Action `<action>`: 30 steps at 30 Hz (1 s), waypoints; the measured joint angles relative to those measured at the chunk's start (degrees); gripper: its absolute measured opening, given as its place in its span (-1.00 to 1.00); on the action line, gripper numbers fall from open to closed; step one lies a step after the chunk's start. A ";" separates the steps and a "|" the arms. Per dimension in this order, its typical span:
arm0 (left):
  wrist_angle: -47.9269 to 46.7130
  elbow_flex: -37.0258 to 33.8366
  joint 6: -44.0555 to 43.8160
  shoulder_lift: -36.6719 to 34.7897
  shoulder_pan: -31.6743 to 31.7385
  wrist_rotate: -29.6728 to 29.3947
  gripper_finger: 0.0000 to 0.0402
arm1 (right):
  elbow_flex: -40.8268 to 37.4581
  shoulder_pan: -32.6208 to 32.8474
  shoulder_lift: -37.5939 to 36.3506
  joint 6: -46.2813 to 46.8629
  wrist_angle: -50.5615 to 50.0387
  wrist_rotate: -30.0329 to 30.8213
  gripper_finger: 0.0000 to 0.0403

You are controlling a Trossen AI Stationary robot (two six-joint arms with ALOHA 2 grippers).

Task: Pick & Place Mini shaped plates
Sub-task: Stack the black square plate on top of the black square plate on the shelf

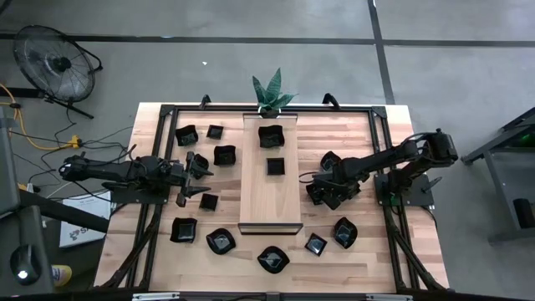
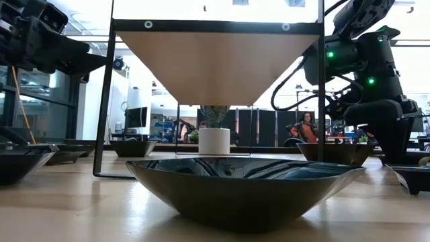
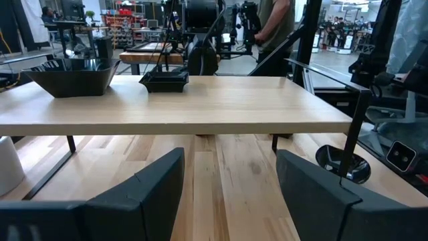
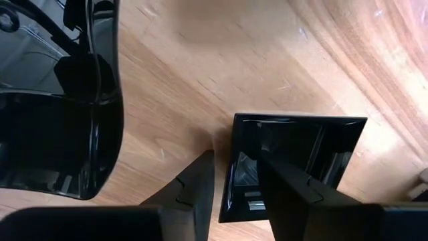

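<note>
Several glossy black mini plates lie on the table, among them ones at the left [image 1: 224,155] and near edge [image 1: 273,259]. Two more [image 1: 271,135] [image 1: 276,165] sit on the raised pale wooden board [image 1: 269,201]. My right gripper [image 1: 320,194] is to the right of the board, closing on a small square plate [image 4: 301,144]. My left gripper [image 1: 203,181] is open and empty to the left of the board, pointing at the board's left long edge [image 3: 174,124]. My right gripper is astride one side rim of the square plate, with one finger [image 4: 294,191] inside the dish and the other [image 4: 194,187] outside it. The fingers come from above, pointing down. The plate rests on the table.
A larger wavy-rimmed plate [image 4: 53,100] lies close beside the square one. The board stands on a black frame [image 2: 107,101] above the table. A potted plant [image 1: 272,94] is at the far edge. A person [image 3: 274,27] stands beyond the table.
</note>
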 joint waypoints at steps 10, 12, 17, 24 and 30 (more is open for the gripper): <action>-0.02 0.00 0.00 0.00 0.00 0.00 0.16 | 0.00 0.00 0.00 -0.02 -0.02 0.02 -0.83; -0.01 0.00 -0.01 0.00 -0.02 0.00 0.16 | 0.02 0.00 -0.02 -0.02 -0.13 0.07 -0.89; 0.00 0.00 -0.02 0.02 0.00 0.00 0.16 | 0.02 0.00 -0.04 -0.02 -0.31 -0.01 -0.98; -0.01 0.00 -0.02 0.01 -0.02 0.00 0.16 | 0.08 0.00 -0.50 0.04 -0.54 -1.55 -0.98; -0.02 0.00 -0.02 0.00 0.00 0.00 0.16 | 1.87 0.07 -2.01 0.17 -3.93 -1.58 -0.98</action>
